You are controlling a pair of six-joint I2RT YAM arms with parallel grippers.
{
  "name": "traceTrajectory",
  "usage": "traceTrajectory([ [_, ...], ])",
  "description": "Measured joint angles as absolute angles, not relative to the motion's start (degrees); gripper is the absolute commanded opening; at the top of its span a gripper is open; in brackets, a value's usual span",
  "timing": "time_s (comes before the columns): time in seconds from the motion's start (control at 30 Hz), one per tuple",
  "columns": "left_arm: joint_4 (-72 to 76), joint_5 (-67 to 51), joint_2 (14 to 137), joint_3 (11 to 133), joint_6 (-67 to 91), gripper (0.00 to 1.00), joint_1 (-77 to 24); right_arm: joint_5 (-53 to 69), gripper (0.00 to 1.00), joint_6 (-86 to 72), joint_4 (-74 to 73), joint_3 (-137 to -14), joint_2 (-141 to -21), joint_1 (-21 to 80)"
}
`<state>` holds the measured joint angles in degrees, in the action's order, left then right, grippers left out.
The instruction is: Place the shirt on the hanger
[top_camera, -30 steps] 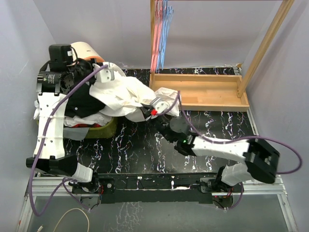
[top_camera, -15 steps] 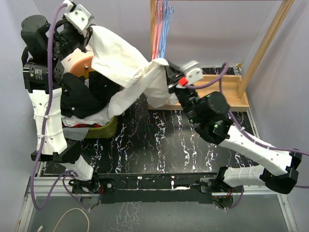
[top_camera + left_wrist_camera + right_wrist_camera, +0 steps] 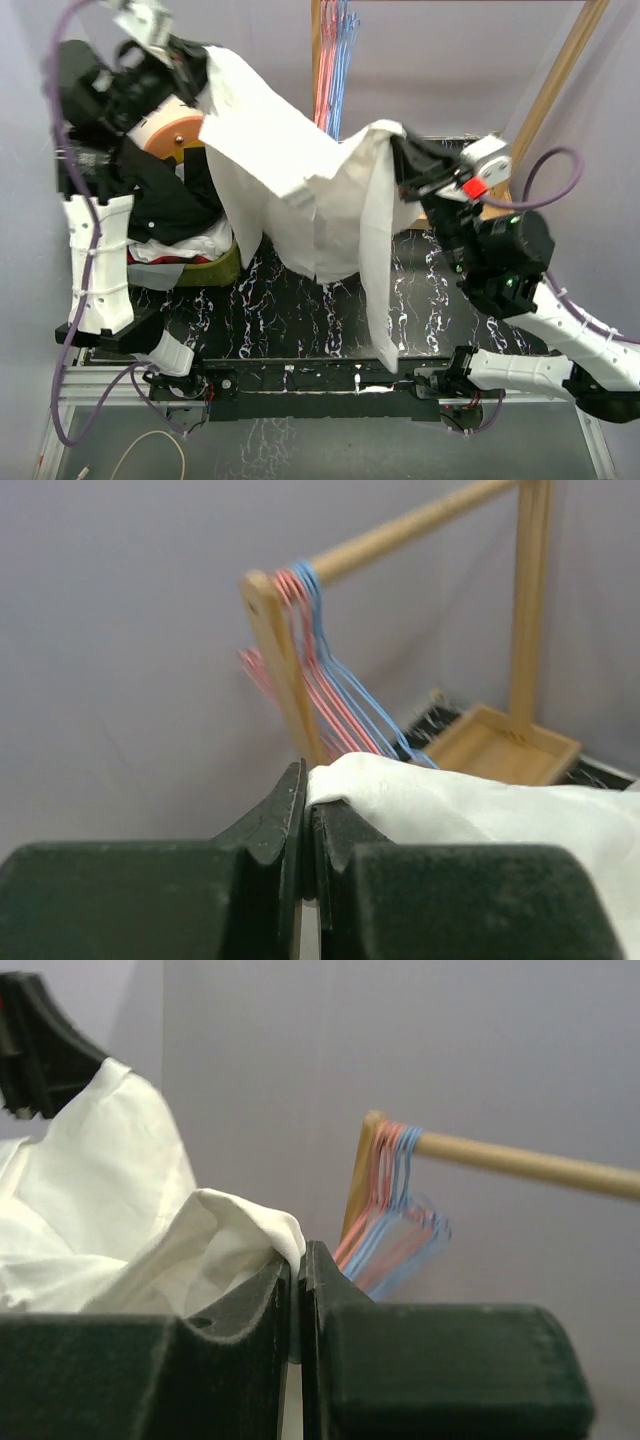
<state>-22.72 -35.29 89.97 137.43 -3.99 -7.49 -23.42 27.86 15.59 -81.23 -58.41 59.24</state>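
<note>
text: none can be read in any view
shirt (image 3: 300, 170): plain white cloth, no print or tag legible
red tab (image 3: 473, 187), right of the shirt: too small to tell whether it bears a mark
hangers (image 3: 335, 60), far side: pink and blue, no lettering

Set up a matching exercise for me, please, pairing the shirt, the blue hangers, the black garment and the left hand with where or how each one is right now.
Things:
1. shirt
2. blue hangers
3. black garment
4. left hand

Places or states:
a. hanging on the wooden rail
b. shut on an edge of the shirt
c. heaped low at the left side
d. held up in the air, spread wide

Pairs: 1-d, 2-a, 3-c, 4-b
</note>
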Motion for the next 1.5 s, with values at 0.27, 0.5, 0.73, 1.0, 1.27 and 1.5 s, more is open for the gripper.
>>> traceTrajectory([
  [0.27,-29.21,-24.05,94.32,103.2,-8.34,0.0,-26.83,-24.97,0.08,6.24,19.73,-38.2,-43.29,54.68],
  [0.5,-29.95,-13.13,103.77,93.51,-8.93,0.0,-27.62,-21.96,0.08,-15.62,21.15,-15.81,-42.59,36.97],
  [0.73,-26.52,-7.57,109.84,96.66,-6.48,0.0,-25.34,-17.61,0.21,-29.26,21.76,-20.86,-57.25,19.0],
  [1.0,-27.24,-7.92,116.25,98.13,-2.72,0.32,-22.52,-11.79,0.61,-31.86,23.05,-23.4,-65.8,14.85],
  [1.27,-35.7,-8.03,118.85,105.91,-0.21,0.97,-22.57,-5.87,0.98,-26.79,24.91,-31.66,-66.83,13.91],
  [1.5,-45.19,-8.54,117.32,115.5,-1.8,0.97,-21.3,3.05,0.91,-18.63,24.53,-37.69,-64.31,13.91],
])
